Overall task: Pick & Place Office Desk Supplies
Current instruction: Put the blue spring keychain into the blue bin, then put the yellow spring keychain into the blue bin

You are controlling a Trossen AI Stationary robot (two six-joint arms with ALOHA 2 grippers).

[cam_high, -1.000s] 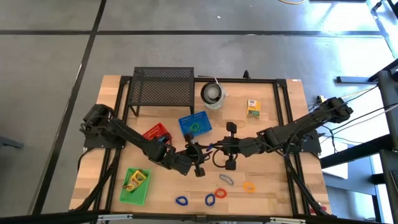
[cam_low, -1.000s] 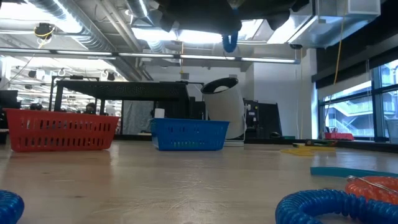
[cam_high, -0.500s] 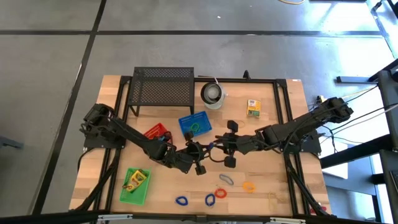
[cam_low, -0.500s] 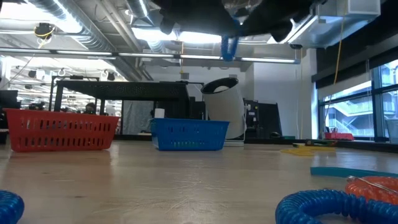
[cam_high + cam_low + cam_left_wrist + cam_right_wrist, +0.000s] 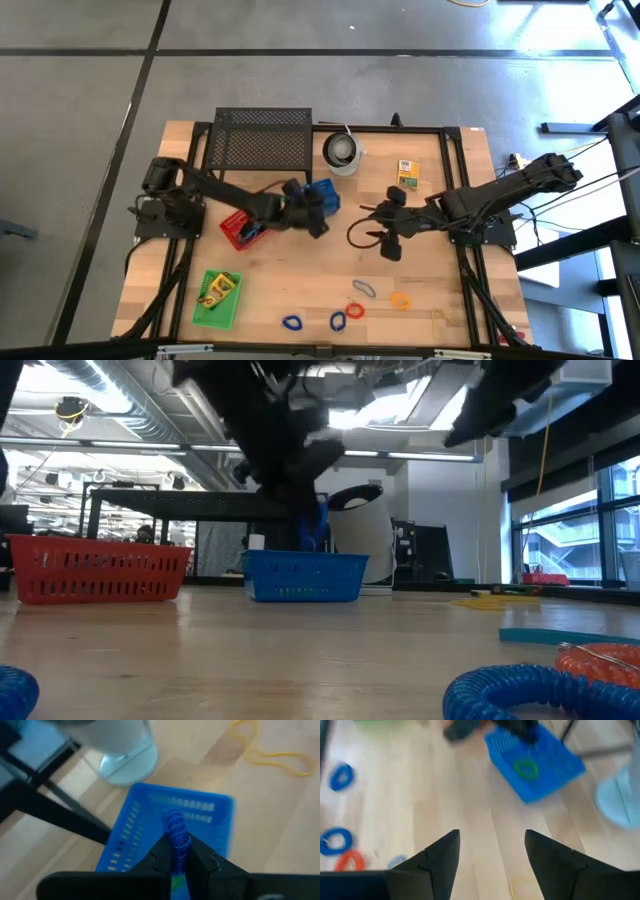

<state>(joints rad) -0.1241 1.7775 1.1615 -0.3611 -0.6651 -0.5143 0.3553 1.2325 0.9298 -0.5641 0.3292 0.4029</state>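
Observation:
My left gripper (image 5: 316,208) hangs over the blue basket (image 5: 329,191) and is shut on a blue coiled loop (image 5: 175,831), which also shows in the low view (image 5: 316,520) just above the basket (image 5: 304,576). A green loop (image 5: 526,768) lies in that basket. My right gripper (image 5: 386,227) is open and empty, right of the basket and above the table. Grey (image 5: 363,287), orange (image 5: 400,299), red (image 5: 355,311) and two blue loops (image 5: 337,321) (image 5: 292,323) lie near the front edge. A crayon box (image 5: 406,173) lies at the far right. My left gripper pinches the blue coiled loop between its two fingers (image 5: 161,851), which lie across its coiled strand (image 5: 177,840). The fingers come from above, slanting toward the table's far side. The loop hangs from the fingertips, lifted clear above the blue basket's rim (image 5: 304,557).
A red basket (image 5: 245,225) stands left of the blue one, and a green basket (image 5: 217,297) with a crayon box sits near the front left. The black mesh stand (image 5: 262,140) and the white cup (image 5: 342,152) stand at the far edge.
My left gripper has carried the blue loop from the table's middle toward the far edge and now holds it over the blue basket. My right gripper, nearly shut before, has opened and drawn back toward the table's right edge.

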